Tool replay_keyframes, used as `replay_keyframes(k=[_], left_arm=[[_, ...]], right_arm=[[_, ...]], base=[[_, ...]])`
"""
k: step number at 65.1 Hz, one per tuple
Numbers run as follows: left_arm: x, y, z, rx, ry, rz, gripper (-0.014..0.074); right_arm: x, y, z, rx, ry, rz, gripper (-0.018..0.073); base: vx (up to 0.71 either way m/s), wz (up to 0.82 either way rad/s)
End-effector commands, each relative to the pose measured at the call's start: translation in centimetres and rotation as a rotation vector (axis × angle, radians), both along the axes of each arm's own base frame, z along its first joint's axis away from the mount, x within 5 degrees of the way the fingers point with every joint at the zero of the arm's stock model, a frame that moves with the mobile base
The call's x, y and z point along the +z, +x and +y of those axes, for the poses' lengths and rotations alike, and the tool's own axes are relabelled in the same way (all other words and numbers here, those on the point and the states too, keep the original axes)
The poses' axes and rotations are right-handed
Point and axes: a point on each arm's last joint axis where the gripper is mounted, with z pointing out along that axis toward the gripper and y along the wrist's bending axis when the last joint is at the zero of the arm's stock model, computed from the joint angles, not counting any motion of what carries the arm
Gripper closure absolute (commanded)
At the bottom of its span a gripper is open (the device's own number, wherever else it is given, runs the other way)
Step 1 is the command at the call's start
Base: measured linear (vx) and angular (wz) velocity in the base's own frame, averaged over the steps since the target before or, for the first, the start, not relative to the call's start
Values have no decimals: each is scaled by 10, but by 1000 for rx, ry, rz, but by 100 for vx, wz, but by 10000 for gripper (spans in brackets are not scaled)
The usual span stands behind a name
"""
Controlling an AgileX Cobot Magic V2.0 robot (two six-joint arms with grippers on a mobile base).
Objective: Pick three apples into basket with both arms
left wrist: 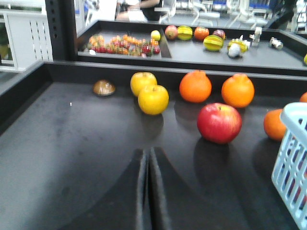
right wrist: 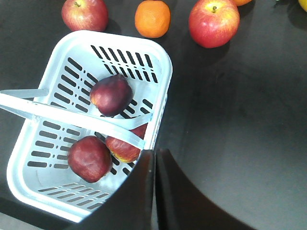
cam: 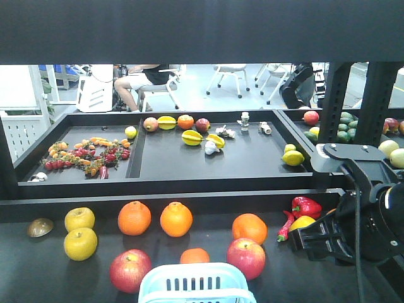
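Pale aqua slotted plastic basket [right wrist: 62, 187] holds three dark red apples [right wrist: 111, 94]; two red apples [right wrist: 213, 21], small orange [right wrist: 152, 18] just beyond rim. Left gripper [left wrist: 147, 191], right gripper [right wrist: 154, 191] both closed, empty.

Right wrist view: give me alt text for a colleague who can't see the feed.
Looking down, a pale blue basket holds three dark red apples beneath its handle. The right pincer, closed and empty, sits at its near corner. Beyond on the black table lie two red apples and an orange.
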Motion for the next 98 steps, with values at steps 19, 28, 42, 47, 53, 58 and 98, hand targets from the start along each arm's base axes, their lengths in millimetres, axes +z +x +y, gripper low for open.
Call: replay_keyframes(k=[19, 28, 42, 47, 53, 58, 98], left_arm=[[1, -1, 1, -6, 85, 56, 604], [1, -1, 1, -8, 85, 56, 604], [1, -1, 1, -8, 86, 56, 604], [1, -1, 1, -8, 86, 56, 604], [1, -1, 1, -8, 86, 56, 604], [1, -1, 1, -8, 86, 56, 604], [1, -1, 1, -8, 86, 56, 604]], right_arm=[[20, -3, -2, -8, 34, -102, 561], [20, -3, -2, -8, 34, -102, 561], [20, -3, -2, -8, 34, -101, 561], [20, -3, -2, -8, 34, -101, 561], [20, -3, -2, -8, 34, -102, 561], [20, -3, -2, -8, 34, -102, 561], [79, -39, -60, -170, -33, -492, 561]], base=[[0, 0], [0, 0], [0, 0], [0, 0], [0, 0], [0, 0], [0, 0]])
